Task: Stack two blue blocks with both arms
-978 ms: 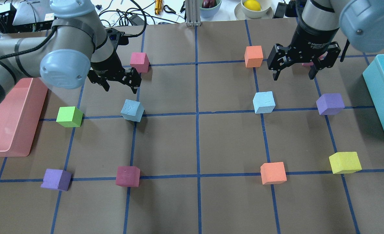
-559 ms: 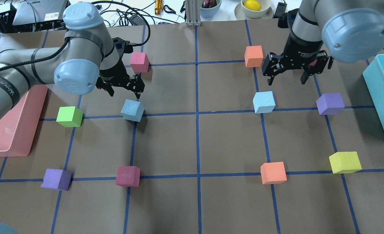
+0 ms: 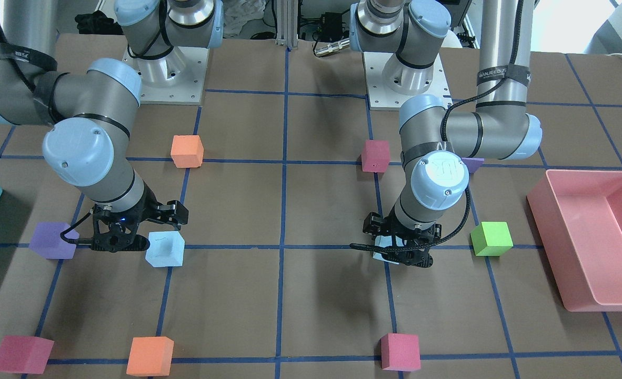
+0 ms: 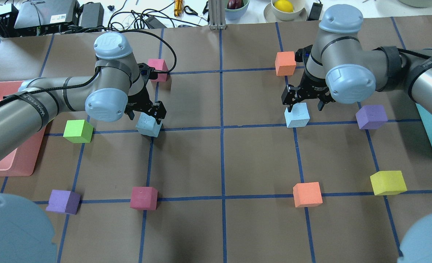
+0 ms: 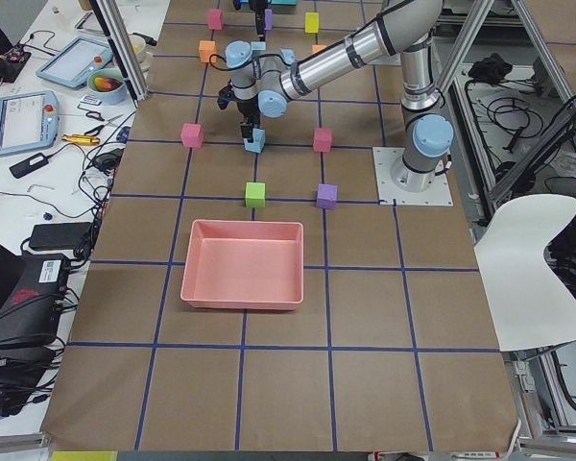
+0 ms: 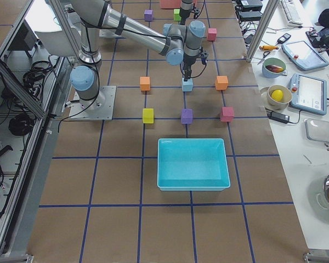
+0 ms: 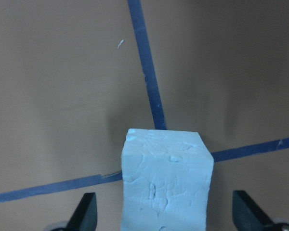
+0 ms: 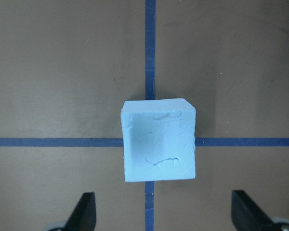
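Blue blocks lie well apart on the table (image 4: 260, 160): one block (image 4: 148, 125) left of centre overhead, the other block (image 4: 297, 114) right. Left gripper (image 4: 146, 116) and right gripper (image 4: 305, 108) hover over them wide open, apparently not touching. Gripping, lifting, stacking remain.

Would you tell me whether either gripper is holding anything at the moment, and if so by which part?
Nothing is held. The left gripper is open over its blue block, the right gripper open over the other blue block, touching neither.
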`<state>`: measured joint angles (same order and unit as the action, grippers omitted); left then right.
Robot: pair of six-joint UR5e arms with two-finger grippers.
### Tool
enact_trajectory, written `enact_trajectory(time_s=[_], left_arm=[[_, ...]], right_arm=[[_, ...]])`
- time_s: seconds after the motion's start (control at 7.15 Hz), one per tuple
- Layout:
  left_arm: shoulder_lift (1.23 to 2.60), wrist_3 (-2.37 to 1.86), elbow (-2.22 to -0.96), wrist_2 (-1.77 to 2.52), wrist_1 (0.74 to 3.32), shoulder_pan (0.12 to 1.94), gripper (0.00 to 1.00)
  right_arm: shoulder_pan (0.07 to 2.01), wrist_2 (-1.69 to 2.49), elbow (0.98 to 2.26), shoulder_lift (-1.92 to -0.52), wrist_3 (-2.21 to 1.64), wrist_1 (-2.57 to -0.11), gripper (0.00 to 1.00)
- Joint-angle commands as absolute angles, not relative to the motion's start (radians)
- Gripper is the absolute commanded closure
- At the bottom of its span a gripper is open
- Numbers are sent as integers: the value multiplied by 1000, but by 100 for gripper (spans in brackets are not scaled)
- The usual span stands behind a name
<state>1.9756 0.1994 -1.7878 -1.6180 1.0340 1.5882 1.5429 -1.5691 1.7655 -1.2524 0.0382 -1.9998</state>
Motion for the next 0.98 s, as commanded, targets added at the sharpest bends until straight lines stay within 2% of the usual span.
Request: enact_trajectory(time_s=[0.0, 0.56, 0.7, 0.84], left_arm=[[1986, 206, -1801, -1618, 1025, 1588, 0], [2008, 203, -1824, -1617, 962, 1589, 0], [2009, 190, -1828, -1618, 959, 1589, 1], [2010, 190, -1830, -1617, 957, 1589, 2]], right_arm=[[1542, -1569, 1766, -1218, 38, -2042, 0], [1542, -1568, 1769, -1134, 61, -2095, 2], [1542, -1569, 1767, -1126, 84, -2094, 39], [1542, -1580, 1766, -1126, 119, -2094, 90]])
